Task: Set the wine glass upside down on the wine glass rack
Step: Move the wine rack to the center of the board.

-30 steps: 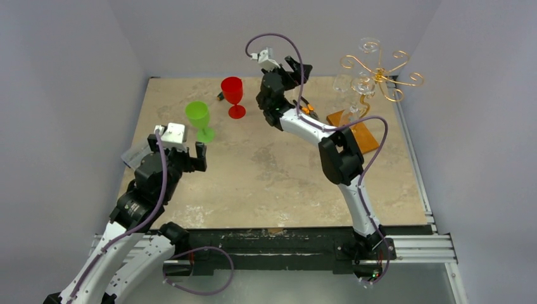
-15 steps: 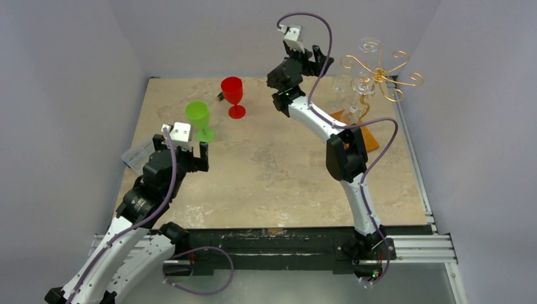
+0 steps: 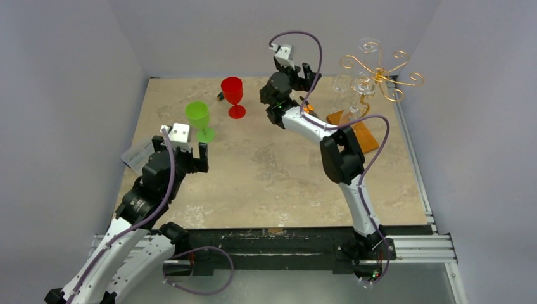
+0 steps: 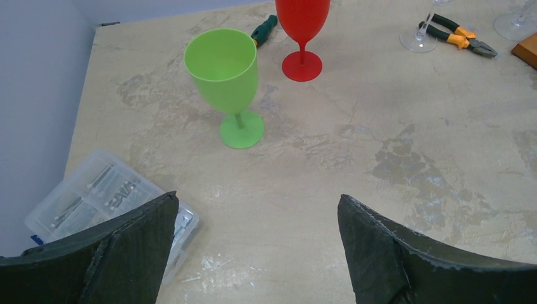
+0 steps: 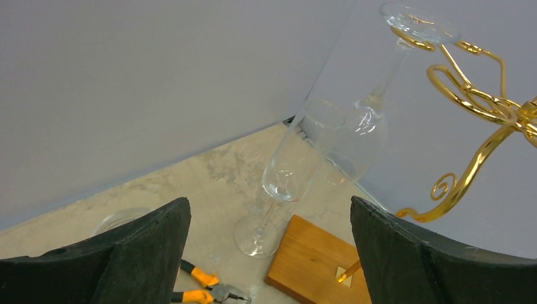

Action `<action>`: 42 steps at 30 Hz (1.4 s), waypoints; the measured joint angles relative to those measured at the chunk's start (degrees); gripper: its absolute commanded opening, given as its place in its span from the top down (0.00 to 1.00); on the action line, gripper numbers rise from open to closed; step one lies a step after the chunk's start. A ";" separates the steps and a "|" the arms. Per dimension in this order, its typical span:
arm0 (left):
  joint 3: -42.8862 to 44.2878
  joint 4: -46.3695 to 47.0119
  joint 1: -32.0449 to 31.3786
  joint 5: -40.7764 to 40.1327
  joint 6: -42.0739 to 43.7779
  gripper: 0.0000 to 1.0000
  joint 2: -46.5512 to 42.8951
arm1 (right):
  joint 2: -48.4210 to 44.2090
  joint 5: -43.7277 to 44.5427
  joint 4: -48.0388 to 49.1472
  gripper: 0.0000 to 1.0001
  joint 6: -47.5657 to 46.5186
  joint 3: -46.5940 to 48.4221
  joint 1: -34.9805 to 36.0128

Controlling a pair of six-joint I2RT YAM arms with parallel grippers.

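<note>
the stone-look table [image 3: 266,183] fills the overhead view, and the wine glass rack [image 3: 380,75] stands at its upper right, gold arms spreading above a wooden base [image 5: 313,256]. two clear glasses [image 5: 364,130] already hang bowl-down from curls, their feet caught on top. the right gripper [image 5: 269,206] is raised just left of the rack, fingers spread wide and holding nothing. its camera looks straight at a clear flute [image 5: 292,161] standing upright just beside the base. the left gripper [image 4: 258,199], low at the left of the overhead view, is also wide open and empty, aimed at a green glass [image 4: 223,69], with a red glass [image 4: 303,19] beyond it. i'd guess the flute comes next, though i can't be sure which glass is meant. to do it well, i'd close on the stem, not the thin bowl. then lift clear of the orange-handled pliers [image 4: 456,35], turn it over away from the hanging glasses, and slide the stem into a free curl.
</note>
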 measured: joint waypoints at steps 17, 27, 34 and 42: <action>0.00 -2.86 0.00 1.79 -2.69 0.07 -6.54 | -28.98 -31.26 -42.66 0.01 27.56 -20.87 4.74; 1.05 -6.54 0.00 4.87 -4.98 0.06 -14.16 | -60.59 -80.91 -70.29 0.02 17.57 -36.00 4.83; 1.05 -6.86 0.00 9.01 -4.87 0.05 -14.05 | -73.92 -93.44 -84.04 0.04 9.97 -51.87 -8.59; 0.98 -6.32 0.00 13.11 -4.35 0.05 -11.93 | -80.46 -93.29 -84.89 0.04 7.13 -63.98 -22.01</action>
